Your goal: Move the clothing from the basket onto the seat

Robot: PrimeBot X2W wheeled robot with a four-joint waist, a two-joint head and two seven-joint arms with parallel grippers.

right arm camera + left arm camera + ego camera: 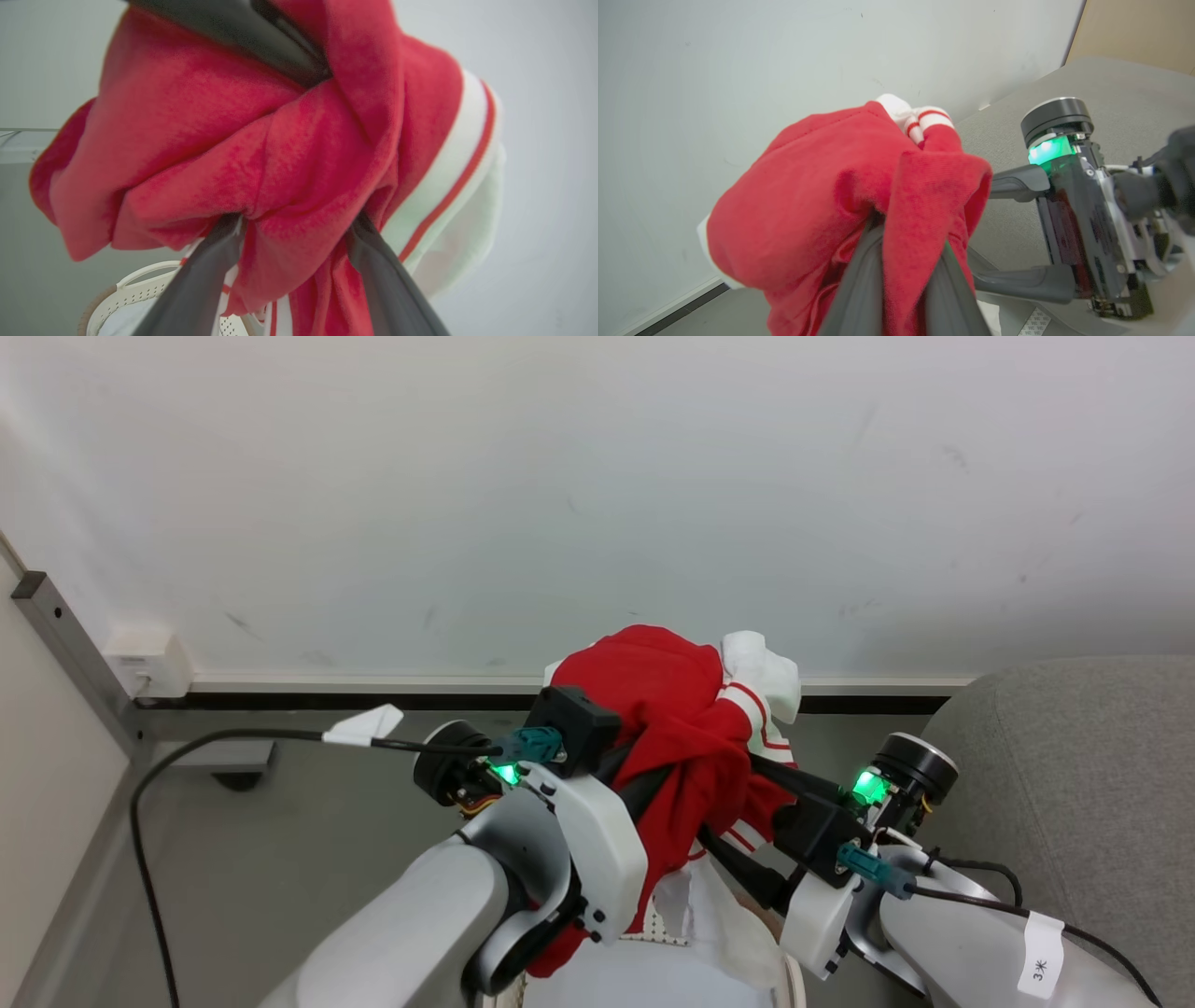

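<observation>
The clothing point(686, 728), bright red with white panels and striped trim, hangs bunched in the air between both grippers, in front of the white wall. My left gripper point(644, 775) is shut on a red fold, which is pinched between its fingers point(859, 289). From the right, my right gripper point(733, 817) is open around the same bundle; its fingers point(387, 280) stand wide apart with thick cloth between them. The basket point(794, 980) sits right below, only its cream perforated rim point(131, 289) showing. The seat point(1074, 756), a grey sofa, lies to the right of the grippers.
Pale white cloth point(644, 980) lies in the basket under the hanging garment. A white wall box point(149, 663) and a grey metal post point(75, 644) are at the left. A black cable point(233, 737) loops over the grey floor. The wall stands close ahead.
</observation>
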